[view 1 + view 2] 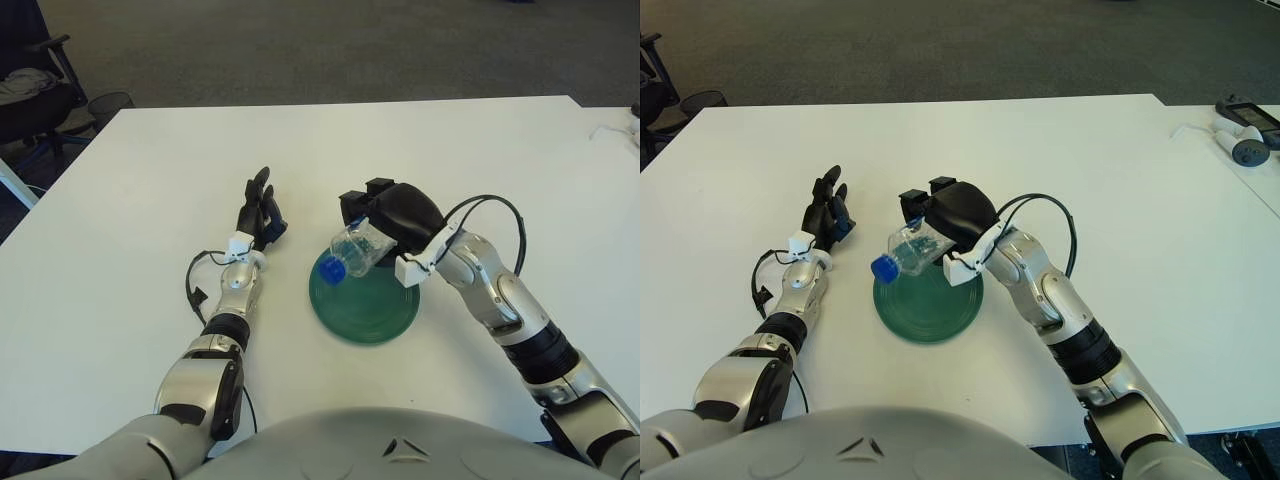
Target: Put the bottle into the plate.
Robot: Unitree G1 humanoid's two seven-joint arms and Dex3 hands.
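Both arms are built of silver-grey metal links joined by black rings at the joints, and each ends in a black three-finger hand: the left hand with slim black fingers showing a touch of blue at the palm, the right hand with a rounded, glossy black back. A small white block sits at each wrist, and a thin black cable loops out beside each forearm, the right one arching in a wide bow. At the bottom edge the curved grey chest carries a small dark triangular mark.
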